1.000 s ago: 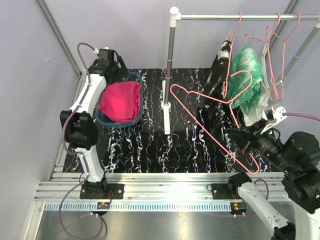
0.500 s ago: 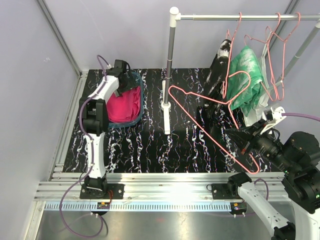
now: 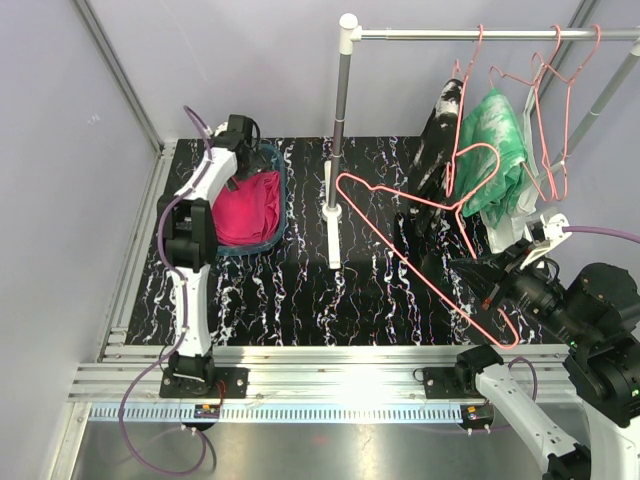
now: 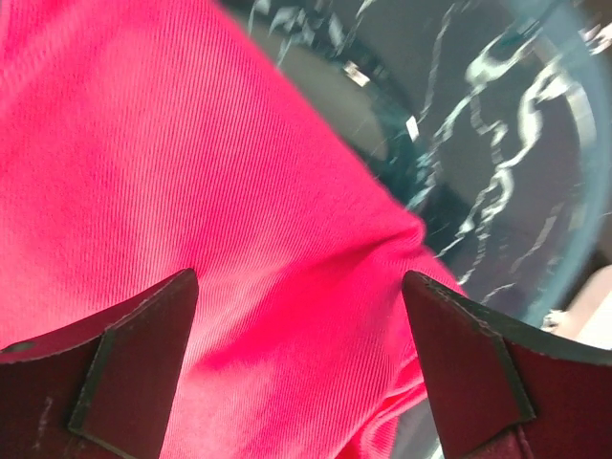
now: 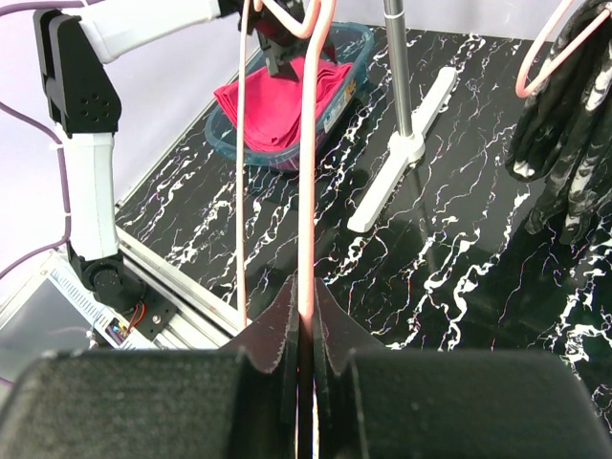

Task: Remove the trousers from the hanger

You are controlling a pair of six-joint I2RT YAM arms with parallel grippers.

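Observation:
The magenta-pink trousers (image 3: 252, 210) lie in a teal basket (image 3: 277, 165) at the back left. My left gripper (image 3: 240, 168) hangs open just above them, and pink cloth (image 4: 239, 191) fills the gap between its fingers (image 4: 298, 282). My right gripper (image 3: 490, 282) is shut on the wire of an empty pink hanger (image 5: 308, 143), held off the rail over the table (image 3: 344, 180). The black speckled trousers (image 3: 438, 140) and the green-and-white trousers (image 3: 495, 150) hang from pink hangers on the rail (image 3: 430, 35).
The rack's grey post (image 3: 340, 110) and white foot (image 3: 332, 235) stand mid-table. More empty pink hangers (image 3: 560, 90) hang at the rail's right end. An aluminium frame (image 3: 330, 360) runs along the near edge. Walls close the left and back.
My left arm has folded in and the gripper has come down over the back of the basket above the pink trousers. My right gripper and the hanger have stayed put.

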